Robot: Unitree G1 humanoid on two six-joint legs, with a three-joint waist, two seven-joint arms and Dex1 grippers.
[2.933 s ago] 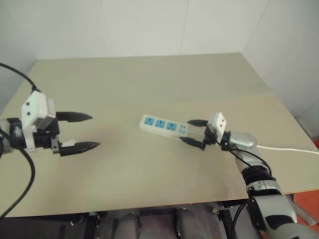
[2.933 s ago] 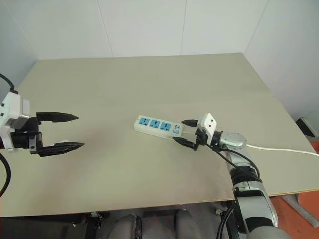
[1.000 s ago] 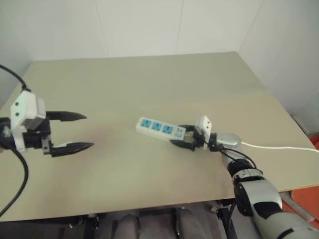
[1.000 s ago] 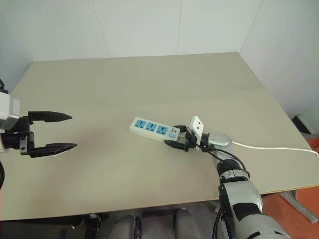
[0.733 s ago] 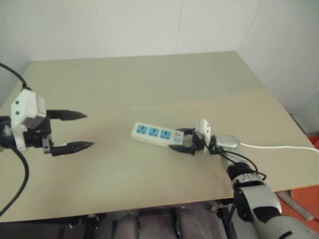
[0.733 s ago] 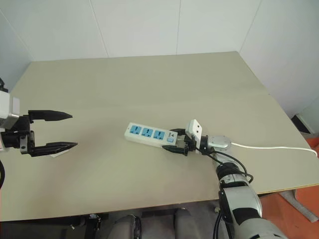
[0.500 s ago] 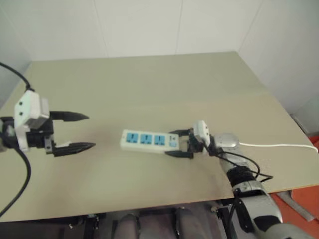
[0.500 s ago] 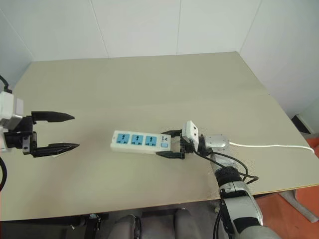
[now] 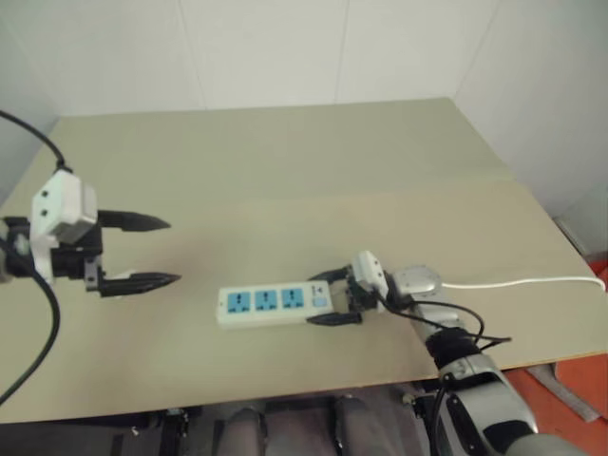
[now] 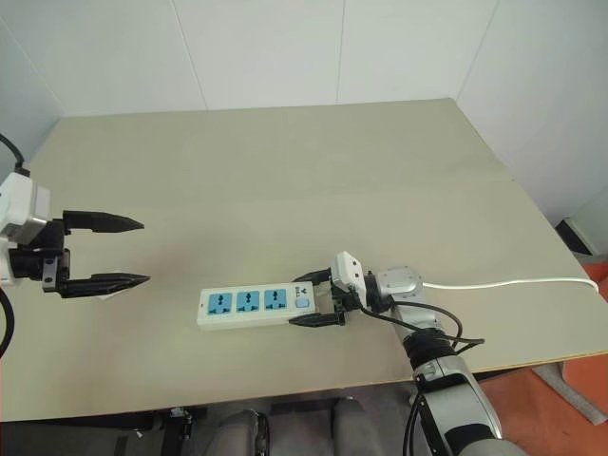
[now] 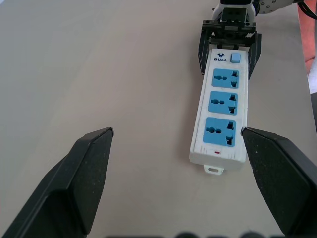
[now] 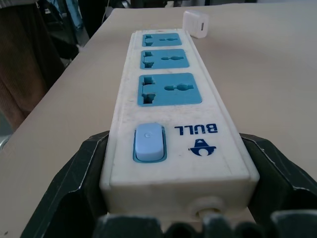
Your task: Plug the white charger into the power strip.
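Observation:
The power strip (image 9: 271,304), a white bar with three blue sockets, lies near the table's front edge, roughly parallel to it. My right gripper (image 9: 318,299) is shut on its switch end, one black finger (image 12: 74,183) against each long side. The white charger (image 12: 195,24) lies on the table just beyond the strip's far end, and shows as a white sliver (image 10: 107,294) under my left gripper. My left gripper (image 9: 173,252) hovers open and empty at the table's left, pointing toward the strip (image 11: 222,116).
The strip's thin white cord (image 9: 532,282) runs off to the right over the table's edge. The beige table (image 9: 285,161) stretches away behind the strip to a white wall. The front edge lies close below the strip.
My right gripper has dragged the power strip left and toward the front edge, swinging it roughly parallel to that edge. The left gripper has stayed in place.

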